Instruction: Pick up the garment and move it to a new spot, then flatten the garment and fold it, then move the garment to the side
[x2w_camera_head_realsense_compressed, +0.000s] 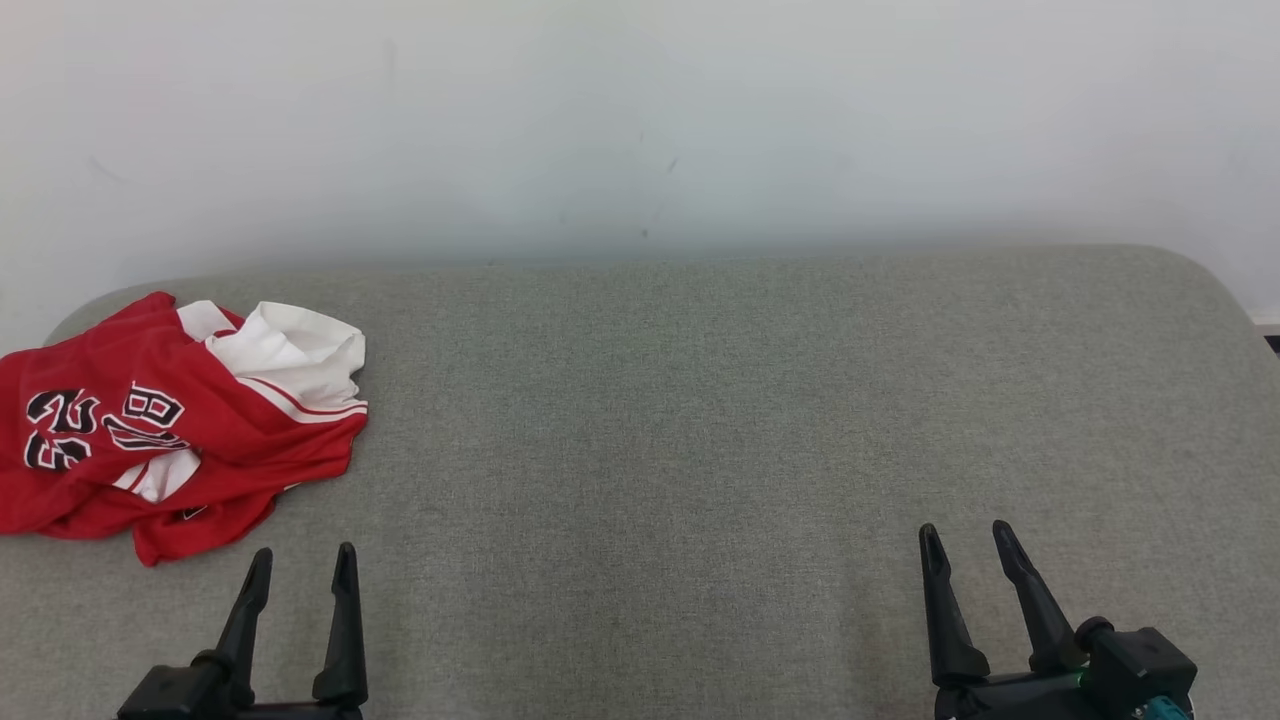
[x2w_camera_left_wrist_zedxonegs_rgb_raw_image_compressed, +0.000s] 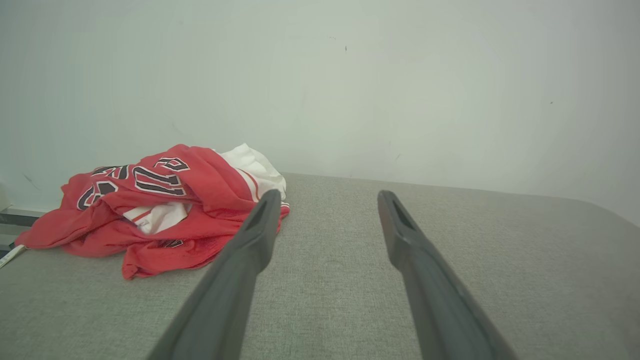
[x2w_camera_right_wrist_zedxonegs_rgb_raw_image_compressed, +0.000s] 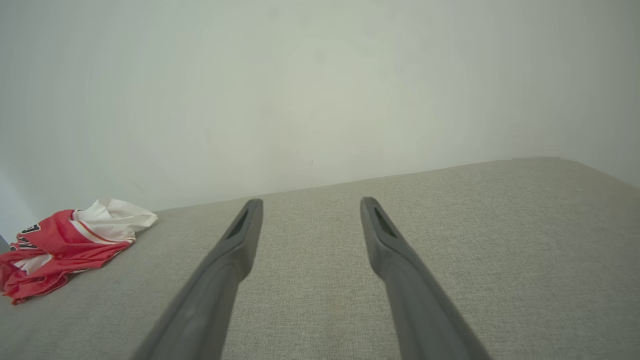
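The garment is a red jersey with white trim and black-and-white numbers, lying crumpled at the far left of the grey fabric surface. It also shows in the left wrist view as the garment and far off at the left of the right wrist view as the garment. My left gripper stands open just in front of the garment's near edge, a little to its right, with nothing between its fingers. My right gripper is open over bare fabric at the lower right, far from the garment.
A pale wall rises right behind the surface. The surface's back corners are rounded, and its right edge drops off at the far right. The garment's left side reaches the surface's left edge.
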